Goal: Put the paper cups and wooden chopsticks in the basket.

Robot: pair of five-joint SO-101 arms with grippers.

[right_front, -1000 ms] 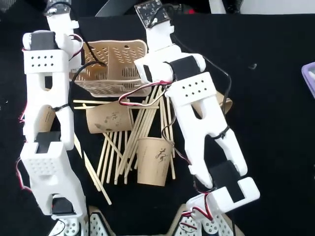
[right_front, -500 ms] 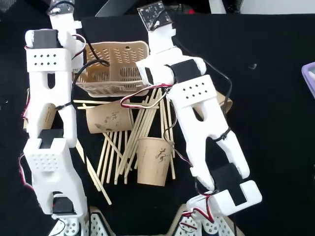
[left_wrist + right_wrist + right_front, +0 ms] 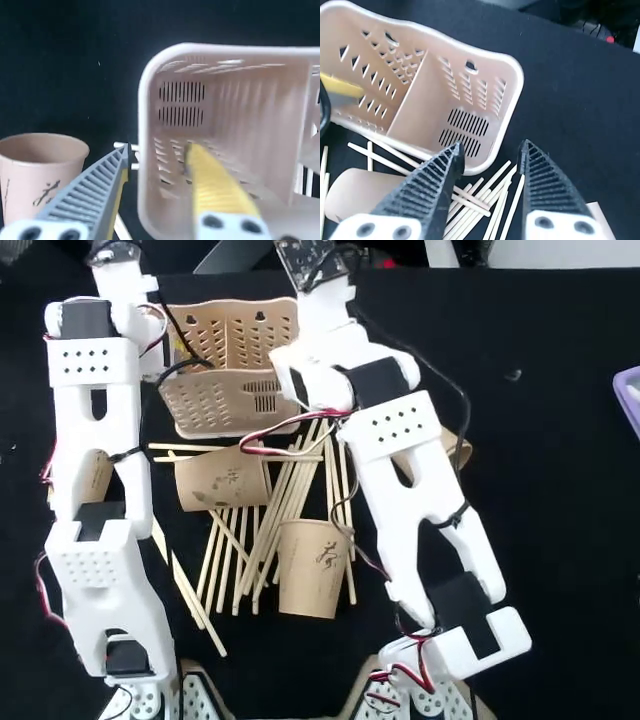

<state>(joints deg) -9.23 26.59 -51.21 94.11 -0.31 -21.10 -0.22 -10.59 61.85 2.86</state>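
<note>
Crowding the basket (image 3: pixel 215 400): chopsticks (image 3: pixel 228 560), cups (image 3: pixel 315 568), wires (image 3: pixel 290 440)

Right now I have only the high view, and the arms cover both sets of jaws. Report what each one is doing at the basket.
Observer: The left gripper has its jaws open across the basket wall, the yellow one inside and the grey one outside.
Operator: Now give me the right.
Observer: The right gripper has its jaws open with nothing between them. It hangs above loose chopsticks on the table, just off the basket's slotted end wall and not touching it.
</note>
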